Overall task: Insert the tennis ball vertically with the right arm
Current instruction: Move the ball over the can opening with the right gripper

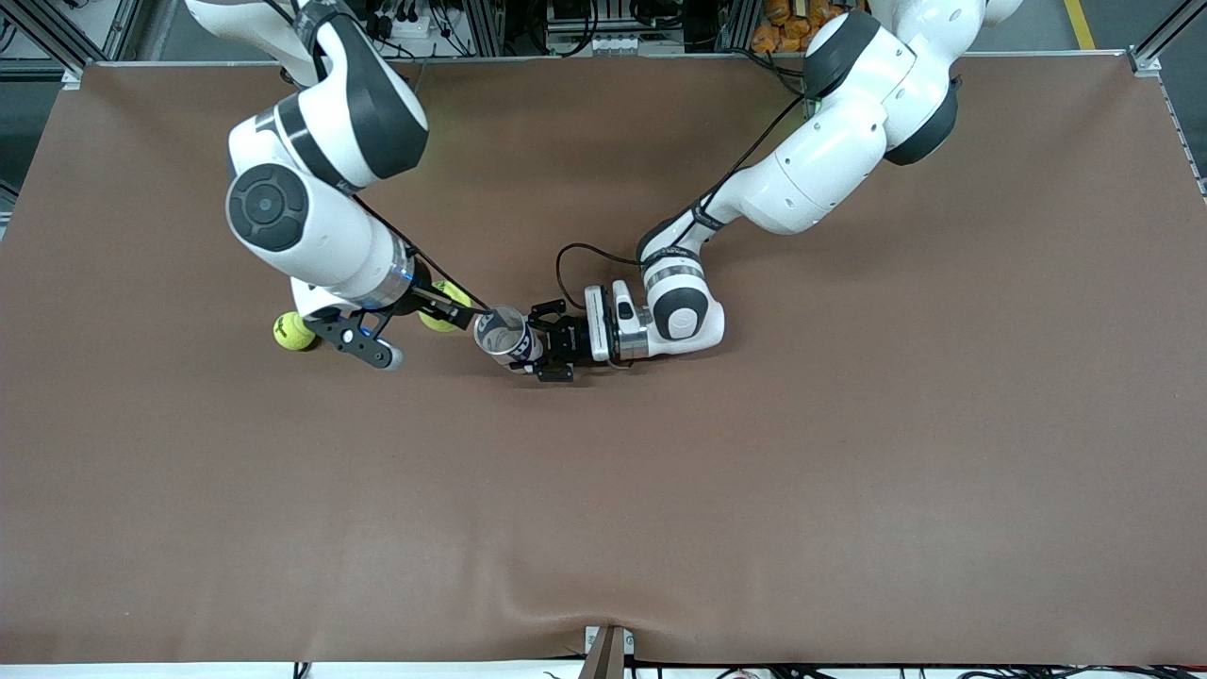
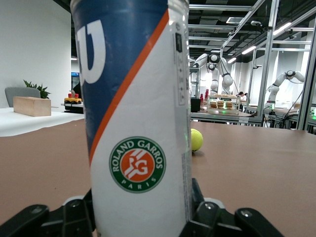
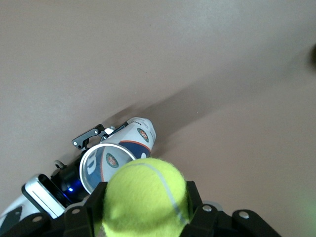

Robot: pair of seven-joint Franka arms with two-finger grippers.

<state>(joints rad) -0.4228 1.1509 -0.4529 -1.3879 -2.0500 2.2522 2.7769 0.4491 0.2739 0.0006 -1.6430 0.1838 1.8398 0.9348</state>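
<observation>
My right gripper [image 1: 451,306] is shut on a yellow tennis ball [image 1: 439,319] and holds it in the air, just beside the open mouth of the can, toward the right arm's end. In the right wrist view the ball [image 3: 144,197] sits between the black fingers [image 3: 195,200] and overlaps the can's rim [image 3: 106,165]. The white-and-blue Roland Garros can [image 1: 503,335] stands upright on the table. My left gripper [image 1: 539,347] is shut on its lower part. The can [image 2: 136,113] fills the left wrist view.
A second tennis ball [image 1: 293,331] lies on the brown table [image 1: 754,490] under the right arm's wrist, toward the right arm's end; it also shows in the left wrist view [image 2: 196,139]. A black cable [image 1: 575,259] loops by the left wrist.
</observation>
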